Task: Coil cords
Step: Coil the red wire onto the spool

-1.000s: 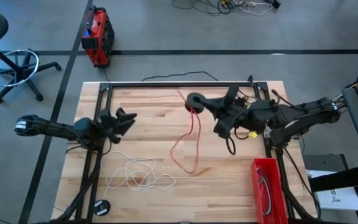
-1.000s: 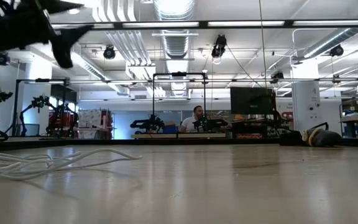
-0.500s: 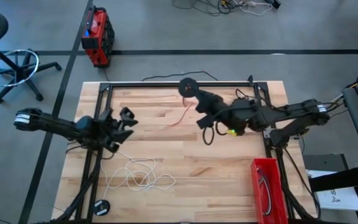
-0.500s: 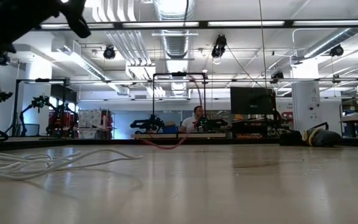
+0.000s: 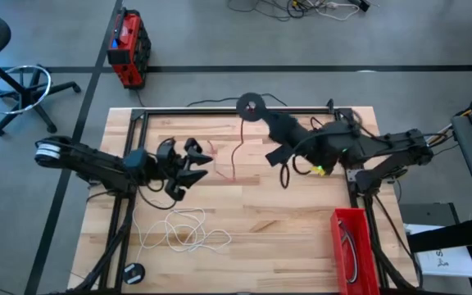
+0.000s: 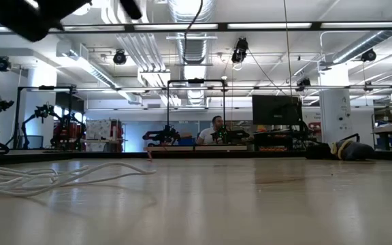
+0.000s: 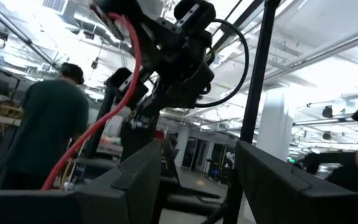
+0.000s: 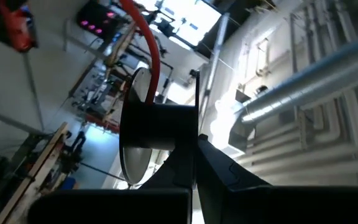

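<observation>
My right gripper (image 5: 252, 107) is raised over the far edge of the table (image 5: 301, 213), near the middle, and it is clamped on a black spool (image 8: 157, 134). In my right wrist view the two fingers (image 8: 216, 168) press together against the spool's drum, and the spool's round flange faces the ceiling lights. The red cord (image 5: 238, 152) comes off that spool and hangs down in a loose curve, its lower part trailing toward the wood between my two arms. The low view catches only a small red end (image 6: 150, 155) of it near the far edge of the table top.

My left gripper (image 5: 193, 161) reaches in from the left side, held above the wood just beside the hanging red cord. Its fingers (image 7: 272, 180) are spread apart with nothing between them, and past them my left wrist camera sees the red cord (image 7: 114, 112) dropping from the other arm's gripper.

The white cord (image 5: 179, 229) lies in a loose tangle on the near left part of the table, apart from both grippers. A red bin (image 5: 352, 246) stands at the near right corner with a thin dark cord (image 5: 347, 250) lying inside it.
</observation>
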